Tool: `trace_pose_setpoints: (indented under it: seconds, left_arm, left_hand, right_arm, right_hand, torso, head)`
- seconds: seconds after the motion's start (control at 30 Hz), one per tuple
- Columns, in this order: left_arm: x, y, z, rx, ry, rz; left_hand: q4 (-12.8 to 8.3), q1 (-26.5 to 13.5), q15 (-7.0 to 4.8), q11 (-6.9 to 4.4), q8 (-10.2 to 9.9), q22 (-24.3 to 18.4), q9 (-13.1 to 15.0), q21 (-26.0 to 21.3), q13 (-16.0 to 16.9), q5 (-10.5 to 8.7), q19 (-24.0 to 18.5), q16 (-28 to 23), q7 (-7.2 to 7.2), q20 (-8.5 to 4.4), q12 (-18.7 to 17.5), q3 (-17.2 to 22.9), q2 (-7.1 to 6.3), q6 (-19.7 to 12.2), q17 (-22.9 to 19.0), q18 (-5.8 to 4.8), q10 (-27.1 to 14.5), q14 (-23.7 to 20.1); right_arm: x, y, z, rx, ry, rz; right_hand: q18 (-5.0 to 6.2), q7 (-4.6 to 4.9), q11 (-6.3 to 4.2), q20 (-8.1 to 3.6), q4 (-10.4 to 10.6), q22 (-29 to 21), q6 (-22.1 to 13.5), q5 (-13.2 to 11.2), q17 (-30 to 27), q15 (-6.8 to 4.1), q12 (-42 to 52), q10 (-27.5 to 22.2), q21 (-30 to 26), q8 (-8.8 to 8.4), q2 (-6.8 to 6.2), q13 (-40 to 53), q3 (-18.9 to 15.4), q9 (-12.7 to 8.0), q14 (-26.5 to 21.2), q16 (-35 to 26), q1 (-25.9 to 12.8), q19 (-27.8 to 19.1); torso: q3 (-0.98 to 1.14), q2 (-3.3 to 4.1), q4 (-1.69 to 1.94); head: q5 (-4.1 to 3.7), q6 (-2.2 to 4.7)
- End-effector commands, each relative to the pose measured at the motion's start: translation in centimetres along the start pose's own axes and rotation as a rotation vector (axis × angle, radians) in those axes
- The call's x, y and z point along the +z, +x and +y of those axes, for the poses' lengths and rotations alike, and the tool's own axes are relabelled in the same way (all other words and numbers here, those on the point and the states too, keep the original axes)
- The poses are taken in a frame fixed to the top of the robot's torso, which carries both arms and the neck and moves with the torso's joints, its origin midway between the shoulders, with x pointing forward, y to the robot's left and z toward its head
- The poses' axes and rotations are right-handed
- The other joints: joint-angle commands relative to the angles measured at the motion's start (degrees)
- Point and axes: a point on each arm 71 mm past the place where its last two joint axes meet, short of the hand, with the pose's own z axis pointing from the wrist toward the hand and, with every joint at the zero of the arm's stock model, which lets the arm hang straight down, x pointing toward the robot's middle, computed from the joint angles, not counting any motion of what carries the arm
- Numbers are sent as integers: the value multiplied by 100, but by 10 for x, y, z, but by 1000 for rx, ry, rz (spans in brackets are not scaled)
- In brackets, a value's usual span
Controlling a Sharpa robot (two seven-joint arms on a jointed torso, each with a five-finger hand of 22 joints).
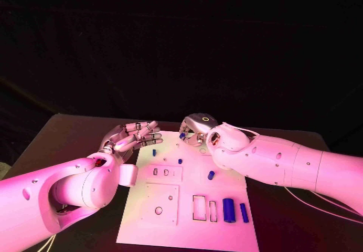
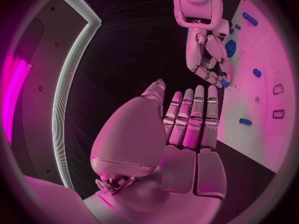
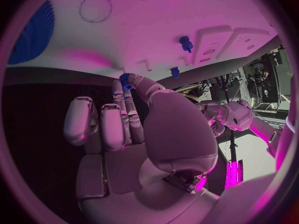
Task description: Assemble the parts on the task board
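Task board (image 1: 189, 231): flat white plate, matte, rectangular, with raised square panels and rectangular and oval cut-outs, lying on the black table (image 1: 68, 131) between the two arms. Parts: small blue pieces, smooth and cylindrical; one stout and one slim cylinder sit on the board well to the near side of the right hand's wrist, a short peg (image 1: 211, 175) lies just under the right forearm, and two tiny pins (image 1: 180, 161) (image 1: 154, 152) stand between the hands. Right hand (image 1: 198, 131): silver, segmented, glossy metal, poised over the board's far edge, thumb and a finger closed on a small toothed blue gear (image 3: 126, 80) at their tips, other fingers curled alongside. Left hand (image 1: 135, 136): same silver build, holding nothing, fingers straight and side by side, palm turned toward the right hand, just off the board's far left corner.
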Motion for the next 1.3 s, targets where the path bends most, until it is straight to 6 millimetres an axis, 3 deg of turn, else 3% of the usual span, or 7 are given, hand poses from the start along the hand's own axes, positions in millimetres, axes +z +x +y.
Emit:
trace_pose_setpoints:
  seconds: [0.03, 0.33, 0.73, 0.9, 1.13, 1.23, 1.3]
  left_arm:
    - [0, 3, -2, -4, 12, 24]
    - [1, 3, -3, -3, 15, 23]
    - [1, 3, -3, -2, 14, 23]
    - [1, 2, -3, -2, 14, 22]
    - [2, 0, -3, 0, 14, 17]
    - [2, -1, -3, 0, 13, 17]
    - [2, -1, -3, -2, 13, 21]
  left_hand:
    - [-34, 39, 7, 27, -26, -8, 2, -7, -5, 4, -38, -16, 55, 20, -38, -3, 1, 13, 2, 15, 31, -10]
    - [-34, 39, 7, 27, -26, -8, 2, -7, -5, 4, -38, -16, 55, 20, -38, -3, 1, 13, 2, 15, 31, -10]
    - [-36, 42, 9, 29, -31, -9, 1, -8, -5, 4, -48, -23, 57, 20, -43, -2, -1, 12, 1, 13, 28, -17]
    - [-36, 42, 9, 29, -31, -9, 1, -8, -5, 4, -48, -23, 57, 20, -43, -2, -1, 12, 1, 13, 28, -17]
    - [-38, 44, 10, 30, -34, -9, 1, -8, -6, 4, -53, -26, 58, 20, -46, -1, -1, 11, 1, 12, 26, -19]
    - [-38, 44, 11, 30, -35, -9, 1, -8, -6, 4, -53, -27, 58, 20, -46, -1, -1, 11, 1, 12, 26, -19]
    - [-38, 45, 11, 30, -35, -9, 1, -8, -6, 4, -54, -27, 57, 20, -47, -1, -1, 11, 1, 12, 26, -19]
  right_arm:
    - [1, 4, 1, -13, -1, 37]
    - [3, 5, 0, -15, 9, 36]
    - [6, 5, 0, -16, 22, 28]
    - [5, 4, 0, -12, 22, 16]
    - [-8, -2, -5, 3, 24, -1]
    - [-21, -8, -13, 24, 34, -14]
    - [-34, -15, -21, 53, 42, -30]
  right_hand:
    - [-46, -4, -5, 0, 26, 9, 8, -31, -7, -1, -9, 25, 35, 16, -58, -6, 10, 2, 215, 36, -17, 16]
    - [-62, 17, 17, 13, 55, 98, -57, -35, -48, 16, -36, -46, 87, -25, -116, -25, 10, -2, 197, 22, -61, 49]
    - [-37, 158, 167, 121, 146, 16, -392, -151, -284, 143, -46, -580, 8, -180, -280, -144, -26, -53, 119, -94, -156, -58]
    - [-5, 160, 190, 154, 174, -104, -576, -164, -330, 164, -35, -744, -90, -187, -346, -166, -138, -90, 106, -108, -180, -154]
    - [-2, 159, 182, 161, 202, -98, -599, -127, -342, 162, 17, -703, -98, -163, -351, -148, -213, -91, 105, -105, -183, -157]
    - [-19, 155, 135, 145, 237, 5, -532, -56, -301, 129, 165, -398, -37, -129, -326, -87, -227, -72, 118, -68, -168, -94]
    - [-25, 132, 74, 116, 277, 51, -526, -33, -259, 86, 301, -94, -12, -132, -346, -28, -240, -68, 131, -32, -186, -68]
  torso:
    - [3, 6, 6]
    - [-5, 7, 3]
    - [-10, 13, 10]
    - [-6, 16, 4]
    - [2, 14, -13]
    - [2, 12, -18]
    - [19, 7, -45]
  head:
    - [8, -7]
    - [27, 3]
    - [16, 20]
    - [21, 25]
    - [7, 30]
    - [-19, 43]
    - [-42, 42]
